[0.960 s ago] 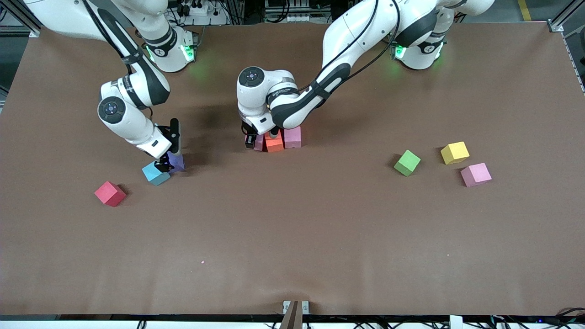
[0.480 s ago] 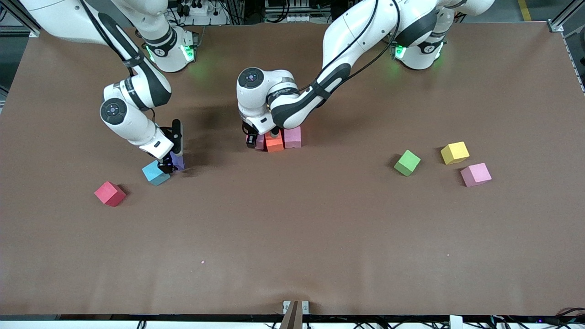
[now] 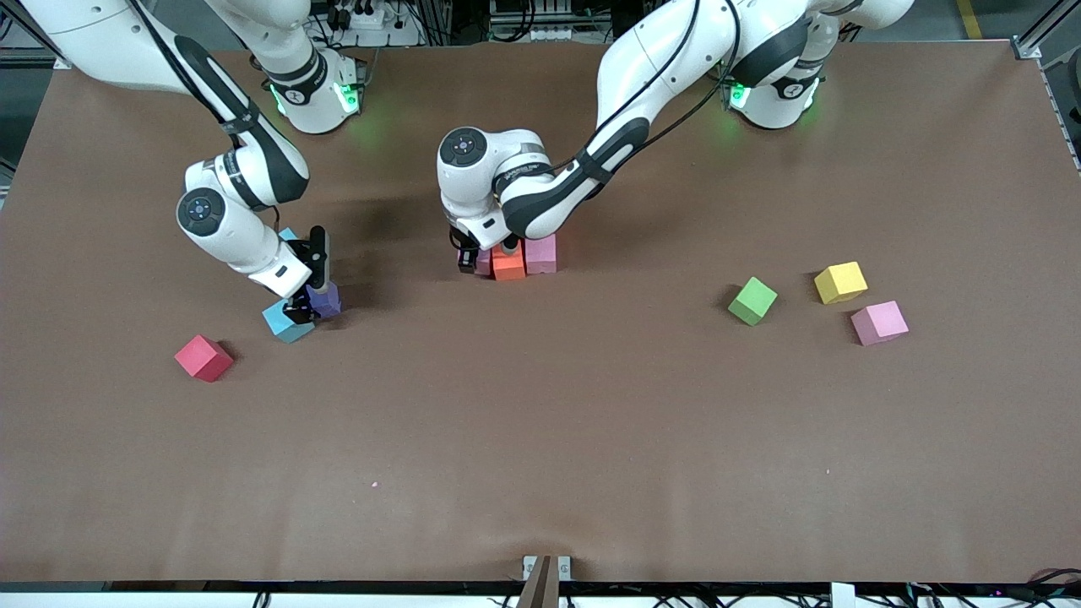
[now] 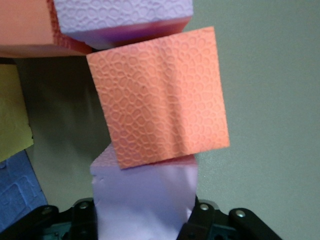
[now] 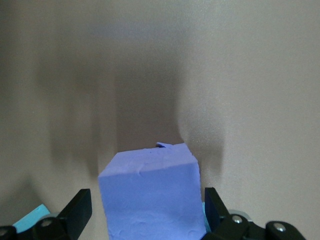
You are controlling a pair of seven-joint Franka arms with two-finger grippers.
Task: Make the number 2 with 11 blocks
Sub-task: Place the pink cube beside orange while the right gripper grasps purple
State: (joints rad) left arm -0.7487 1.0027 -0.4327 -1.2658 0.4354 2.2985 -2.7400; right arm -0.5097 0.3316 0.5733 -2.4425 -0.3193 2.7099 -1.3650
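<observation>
Mid-table, farthest from the front camera: the start of the number 2 (image 3: 515, 257), a short row of matte foam cubes. Left gripper (image 3: 483, 256) clamped on a pale purple cube (image 4: 145, 197), pressing it against the orange cube (image 4: 160, 95), presumably extending that row. Right gripper (image 3: 306, 306) spread wide around a violet cube (image 5: 152, 192), ready to grasp.

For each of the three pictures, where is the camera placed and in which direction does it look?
Front view: high across the table, facing both arms' bases; shows both arms, the left gripper shut on a pink block by the orange block, the right gripper around the purple block.
Left wrist view: on the left arm's wrist, looking down past its gripper at the orange block.
Right wrist view: on the right arm's wrist, looking down past its open gripper at the purple block.
Shared: each wrist block also shows in the front view.
</observation>
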